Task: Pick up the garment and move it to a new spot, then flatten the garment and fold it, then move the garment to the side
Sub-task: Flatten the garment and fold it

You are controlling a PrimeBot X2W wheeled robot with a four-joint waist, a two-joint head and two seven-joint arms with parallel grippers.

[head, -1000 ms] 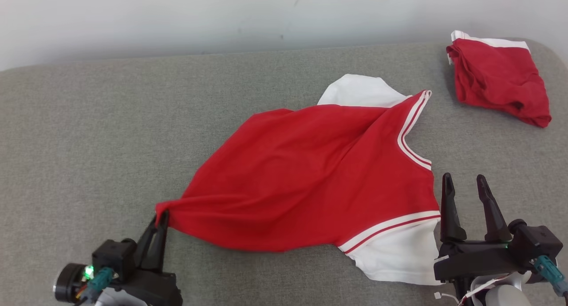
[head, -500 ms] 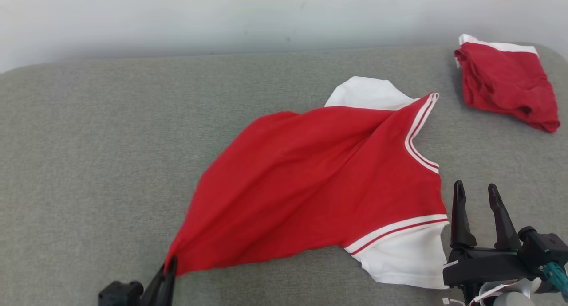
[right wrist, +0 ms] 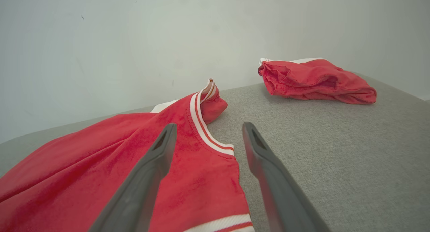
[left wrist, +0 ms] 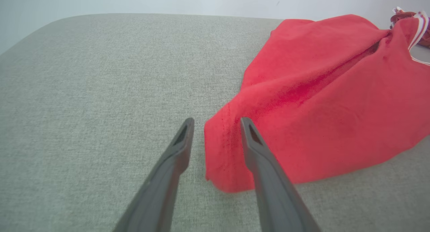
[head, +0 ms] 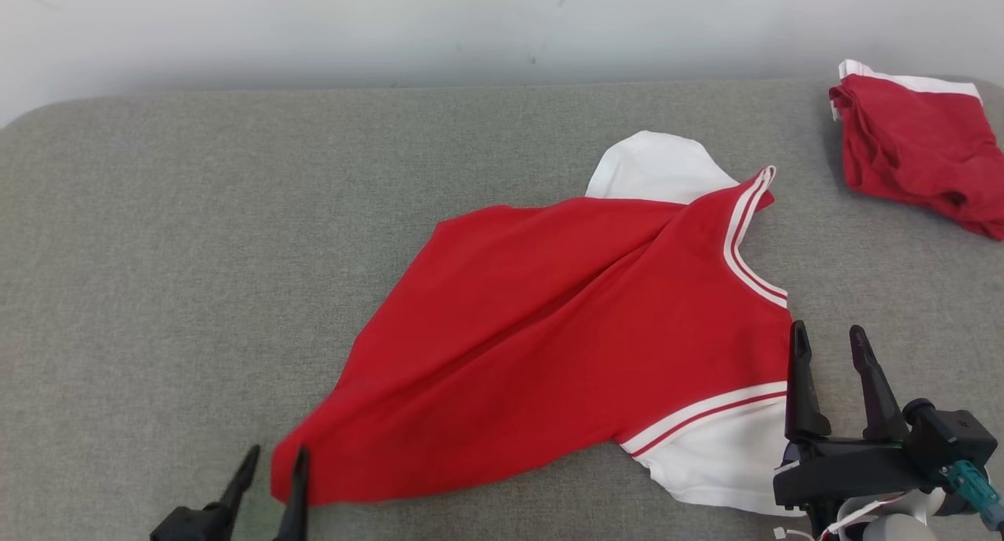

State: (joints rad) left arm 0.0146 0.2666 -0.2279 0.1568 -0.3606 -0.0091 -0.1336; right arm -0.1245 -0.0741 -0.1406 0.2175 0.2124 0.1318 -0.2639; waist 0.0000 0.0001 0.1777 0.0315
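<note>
Sprawling askew, the red shirt [head: 565, 321] lies in the middle of the grey bench [head: 157, 251]. A long fold runs from its collar down to the hem corner [left wrist: 218, 164], and the far white sleeve [head: 651, 165] peeks out behind. The left tool [head: 271, 486] stands with fingers parted and that corner lying loose between them, nothing pinched. The right tool [head: 827, 331], spread wide and empty, hovers just beside the near white sleeve [head: 722, 462]. Flattening looks like the job now. I'd have each tool take an opposite edge low and pull gently apart, so the fold runs out without dragging the shirt towards the folded red garment [head: 918, 149] in the far corner.
</note>
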